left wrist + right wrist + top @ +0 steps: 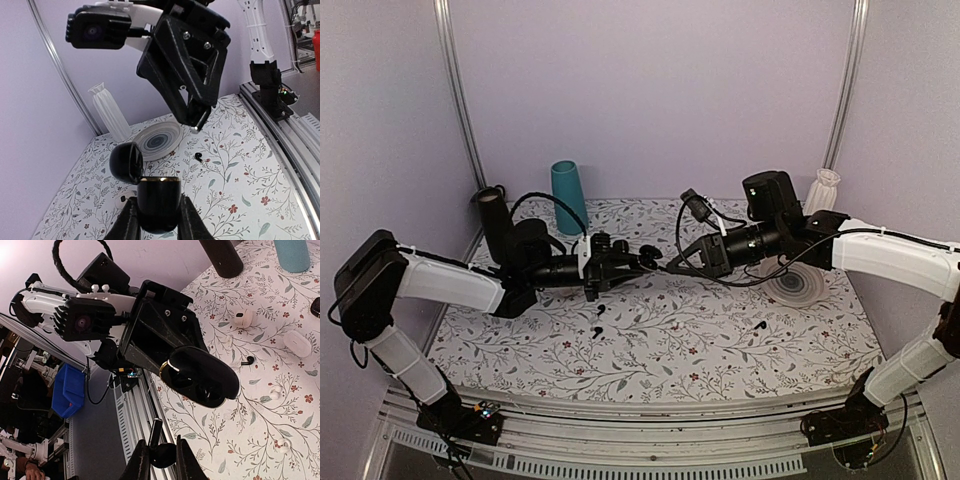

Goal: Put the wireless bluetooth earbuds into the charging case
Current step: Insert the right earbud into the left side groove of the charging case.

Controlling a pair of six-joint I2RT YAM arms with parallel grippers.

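The glossy black charging case hangs above the table with its lid swung open, and my left gripper is shut on its body. The right wrist view looks into the case's open wells. My right gripper is shut on a black earbud, stem up, a short way in front of the case mouth. From above, the left gripper and the right gripper meet nose to nose at mid-table. Three more black earbuds lie on the floral cloth.
A striped plate and a white vase stand at the back right. At the back left are a teal cup and a black cylinder. White cases and white earbuds lie under the arms.
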